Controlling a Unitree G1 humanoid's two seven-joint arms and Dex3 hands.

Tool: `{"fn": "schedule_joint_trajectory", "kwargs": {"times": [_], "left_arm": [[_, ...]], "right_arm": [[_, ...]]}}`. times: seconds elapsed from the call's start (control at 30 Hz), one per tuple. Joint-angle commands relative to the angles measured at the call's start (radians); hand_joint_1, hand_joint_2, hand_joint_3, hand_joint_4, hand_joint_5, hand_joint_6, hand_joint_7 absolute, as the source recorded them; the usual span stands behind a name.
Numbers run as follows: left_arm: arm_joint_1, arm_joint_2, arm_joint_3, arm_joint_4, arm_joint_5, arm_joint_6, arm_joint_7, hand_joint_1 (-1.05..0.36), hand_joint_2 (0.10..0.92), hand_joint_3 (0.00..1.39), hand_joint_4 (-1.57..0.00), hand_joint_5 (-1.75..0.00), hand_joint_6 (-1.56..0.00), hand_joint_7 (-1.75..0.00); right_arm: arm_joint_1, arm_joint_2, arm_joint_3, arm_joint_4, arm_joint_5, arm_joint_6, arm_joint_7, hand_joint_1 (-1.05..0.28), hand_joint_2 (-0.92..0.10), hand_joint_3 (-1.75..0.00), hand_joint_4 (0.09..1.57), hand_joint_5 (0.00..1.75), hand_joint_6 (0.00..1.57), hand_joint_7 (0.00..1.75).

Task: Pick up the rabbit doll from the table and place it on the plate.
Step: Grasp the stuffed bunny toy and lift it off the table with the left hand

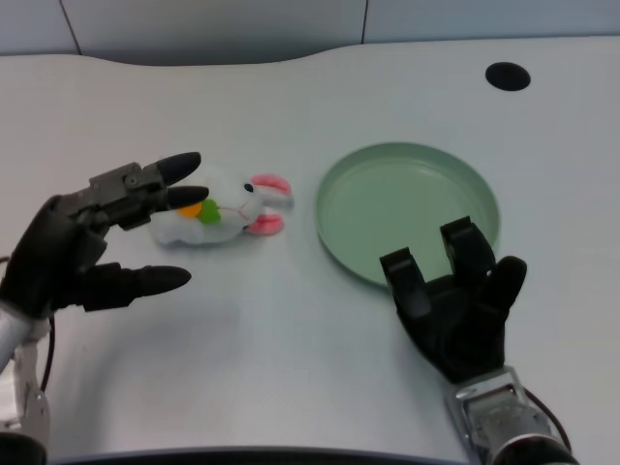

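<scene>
A white rabbit doll (225, 210) with pink ears and an orange and green carrot patch lies on its side on the white table, left of centre. To its right sits the pale green round plate (407, 208), with nothing on it. My left hand (92, 242) hovers at the doll's left end, raised and turned sideways. Its fingers are spread apart, the upper ones reaching over the doll's body and covering part of it, the thumb lower down. It holds nothing.
My right hand (457, 305) rests at the plate's near rim, fingers up. A black round hole (507, 76) sits in the table at the back right. The table's curved far edge (223, 58) runs along the top.
</scene>
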Motion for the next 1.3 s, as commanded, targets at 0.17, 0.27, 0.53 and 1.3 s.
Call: {"fn": "schedule_joint_trajectory", "kwargs": {"times": [0.17, 0.27, 0.53, 1.3], "left_arm": [[-0.174, 0.158, -0.130, 0.141, 0.502, -0.234, 0.451, -0.79, 0.842, 0.01, -0.35, 0.00, -0.34, 0.00], [-0.239, 0.203, -0.216, 0.171, 0.706, -0.214, 0.689, -0.88, 0.855, 0.01, -0.26, 0.00, -0.30, 0.00], [-0.403, 0.264, -0.501, 0.307, 1.016, -0.040, 1.126, -0.99, 0.845, 0.01, -0.08, 0.00, -0.20, 0.00], [-0.461, 0.111, -0.832, 0.607, 1.003, 0.434, 1.112, -0.62, 0.765, 0.00, -0.25, -0.08, -0.17, -0.03]], "right_arm": [[-0.005, -0.003, -0.005, 0.009, 0.003, 0.013, 0.000, -0.46, -0.87, 0.00, 0.92, 1.75, 0.75, 1.75], [-0.009, -0.007, -0.006, 0.010, 0.003, 0.016, -0.004, -0.45, -0.88, 0.00, 0.92, 1.75, 0.75, 1.75], [-0.017, -0.011, -0.008, 0.004, 0.006, 0.016, -0.008, -0.44, -0.87, 0.00, 0.93, 1.75, 0.78, 1.71], [0.021, -0.010, -0.011, -0.023, 0.018, 0.018, 0.029, -0.44, -0.86, -0.01, 0.90, 1.75, 0.82, 1.57]]}}
